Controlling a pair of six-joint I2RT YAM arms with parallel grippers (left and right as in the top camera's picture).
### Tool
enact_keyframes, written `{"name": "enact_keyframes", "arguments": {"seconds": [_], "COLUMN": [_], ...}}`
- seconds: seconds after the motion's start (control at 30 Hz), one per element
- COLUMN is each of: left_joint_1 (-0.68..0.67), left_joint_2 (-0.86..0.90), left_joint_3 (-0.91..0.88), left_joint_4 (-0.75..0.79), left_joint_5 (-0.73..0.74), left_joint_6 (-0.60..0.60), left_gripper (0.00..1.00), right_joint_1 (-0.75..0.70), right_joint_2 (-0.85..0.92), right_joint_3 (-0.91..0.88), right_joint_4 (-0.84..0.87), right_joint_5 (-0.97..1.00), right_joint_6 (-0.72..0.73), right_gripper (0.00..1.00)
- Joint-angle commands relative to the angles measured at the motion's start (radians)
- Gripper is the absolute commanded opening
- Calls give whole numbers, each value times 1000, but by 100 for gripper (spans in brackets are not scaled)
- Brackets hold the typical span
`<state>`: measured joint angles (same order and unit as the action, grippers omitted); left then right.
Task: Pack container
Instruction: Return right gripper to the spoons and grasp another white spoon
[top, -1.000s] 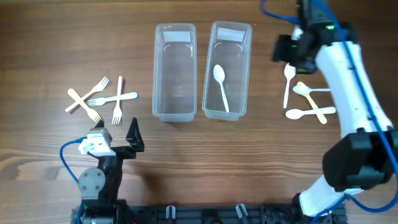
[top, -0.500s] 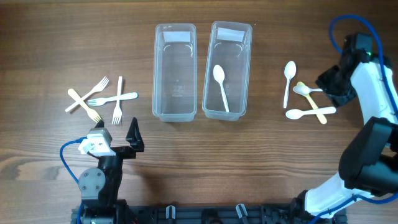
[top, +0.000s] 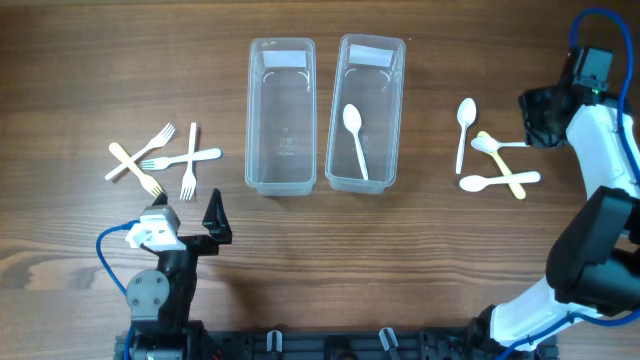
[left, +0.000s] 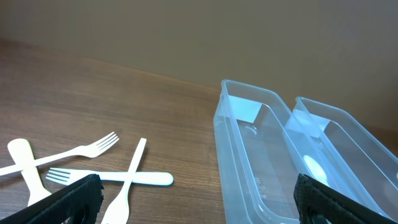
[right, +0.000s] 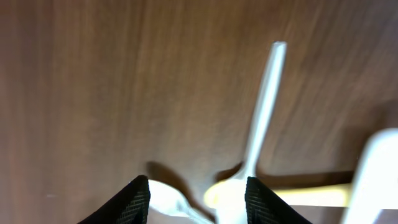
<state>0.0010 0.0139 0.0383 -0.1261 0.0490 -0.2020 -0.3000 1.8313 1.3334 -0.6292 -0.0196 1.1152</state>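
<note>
Right gripper (top: 538, 112), jaws spread, hangs just right of the loose spoons (top: 490, 165); one white handle (right: 264, 106) runs lengthwise away from the gap; left gripper (top: 188, 222), also spread, sits well apart; spoon container (top: 398, 120) lies further left.

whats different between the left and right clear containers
The left container is empty; the right container holds one white spoon. The left container sits nearer the forks, the right container nearer the loose spoons. Both are clear, rectangular, open-topped and side by side.
</note>
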Motion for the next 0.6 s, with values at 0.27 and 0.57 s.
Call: {"name": "enact_keyframes", "arguments": {"seconds": [0.27, 0.57], "left_joint_1": [-5, -6], "left_joint_2": [-8, -8], "left_joint_3": [-8, -8], "left_joint_4": [3, 3], "left_joint_5": [-10, -10], "left_joint_6": [19, 19], "left_gripper": [100, 100], "right_joint_1": [5, 5], "right_joint_2": [154, 154], "right_joint_3": [1, 2], "right_joint_4": [-31, -33], "right_joint_5": [-188, -188], "right_joint_6": [63, 64], "right_gripper": [50, 54]}}
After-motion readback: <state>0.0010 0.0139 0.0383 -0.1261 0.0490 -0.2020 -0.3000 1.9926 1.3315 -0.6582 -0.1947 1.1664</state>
